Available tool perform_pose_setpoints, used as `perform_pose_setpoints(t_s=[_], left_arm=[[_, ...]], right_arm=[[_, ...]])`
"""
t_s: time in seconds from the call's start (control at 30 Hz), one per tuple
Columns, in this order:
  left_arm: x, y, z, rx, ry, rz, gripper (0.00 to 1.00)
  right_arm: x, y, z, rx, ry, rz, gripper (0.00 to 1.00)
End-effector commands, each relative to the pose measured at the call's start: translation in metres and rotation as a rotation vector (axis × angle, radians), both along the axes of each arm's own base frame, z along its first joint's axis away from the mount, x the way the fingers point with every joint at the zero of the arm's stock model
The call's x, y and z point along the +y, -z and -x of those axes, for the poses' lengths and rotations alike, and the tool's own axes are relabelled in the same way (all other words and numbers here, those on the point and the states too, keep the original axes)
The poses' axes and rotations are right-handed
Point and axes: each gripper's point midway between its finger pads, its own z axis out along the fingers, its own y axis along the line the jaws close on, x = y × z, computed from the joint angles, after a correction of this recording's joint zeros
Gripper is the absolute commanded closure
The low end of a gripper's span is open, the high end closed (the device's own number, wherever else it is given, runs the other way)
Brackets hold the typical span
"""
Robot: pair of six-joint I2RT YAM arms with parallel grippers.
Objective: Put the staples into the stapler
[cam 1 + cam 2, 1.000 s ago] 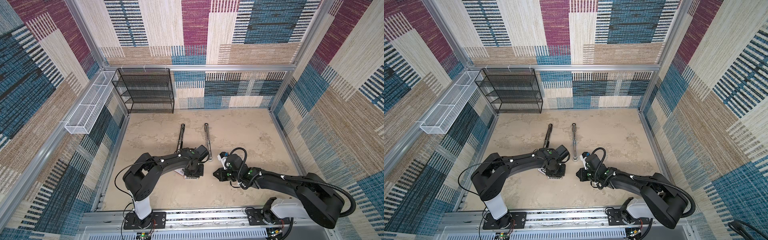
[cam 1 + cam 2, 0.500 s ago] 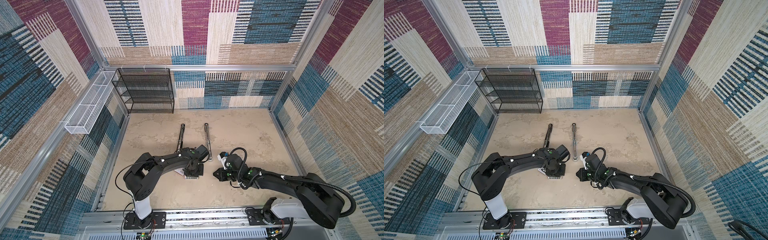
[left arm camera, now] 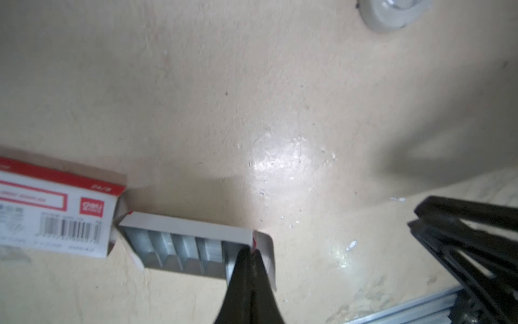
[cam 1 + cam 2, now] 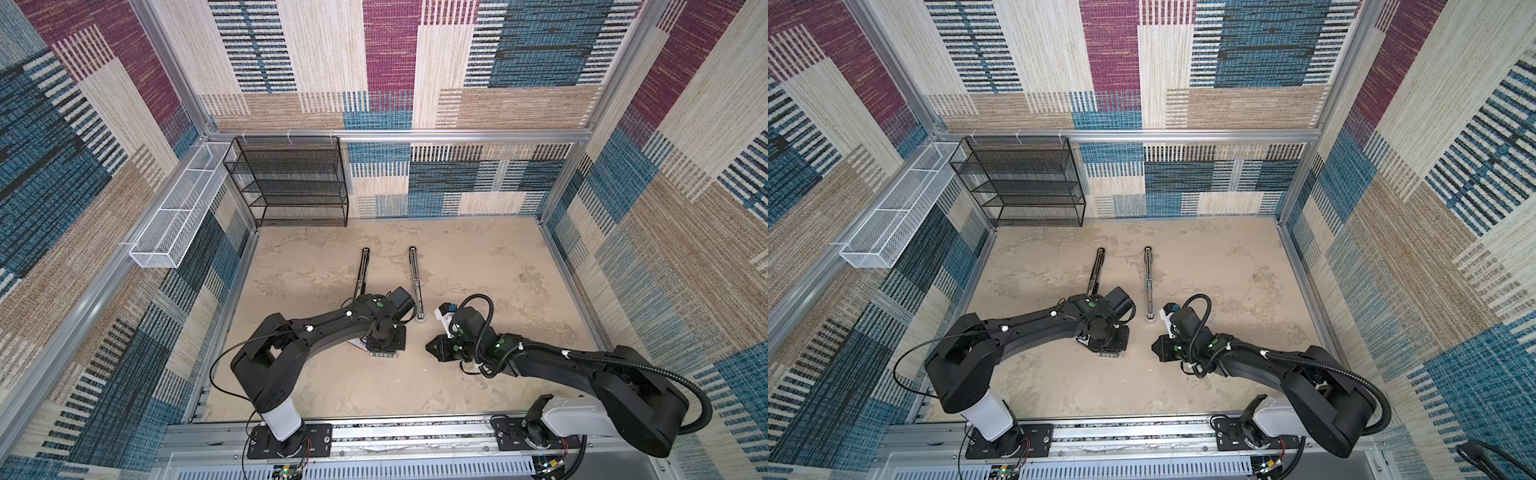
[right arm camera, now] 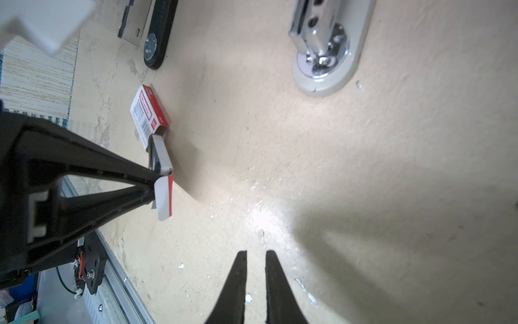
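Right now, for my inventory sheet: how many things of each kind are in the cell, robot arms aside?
Stapler parts: 2, the black part and the chrome part
Staple box: 1
Staple tray, filled: 1
Wire racks: 2, the black shelf and the white basket
Total: 6

The staples (image 3: 179, 252) are grey metallic strips packed side by side in a white tray (image 3: 185, 227) that is slid out of its red-labelled box (image 3: 53, 213). In both top views they lie at 7 o'clock from the stapler (image 4: 414, 282). The stapler is a long chrome rail lying flat on a pale grey base, with a black bar (image 4: 361, 274) at its 9 o'clock.
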Motion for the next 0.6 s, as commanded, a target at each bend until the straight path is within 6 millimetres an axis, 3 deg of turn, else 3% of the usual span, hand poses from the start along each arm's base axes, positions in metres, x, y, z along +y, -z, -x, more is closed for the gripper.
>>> perform_pose_setpoints(t_s=[0.0,0.2,0.57], left_arm=[[0.004,-0.012,0.007,0.009,0.029,0.029,1.0],[0.006,-0.022,0.005,0.007,0.053,0.062,1.0],[-0.009,0.01,-0.008,0.057,0.079,0.015,1.0]], right_arm=[[0.0,-0.007,-0.008,-0.031,0.006,0.004,0.79],[0.001,-0.013,-0.017,-0.048,0.007,0.005,0.78],[-0.001,-0.009,-0.014,-0.04,0.008,0.003,0.78]])
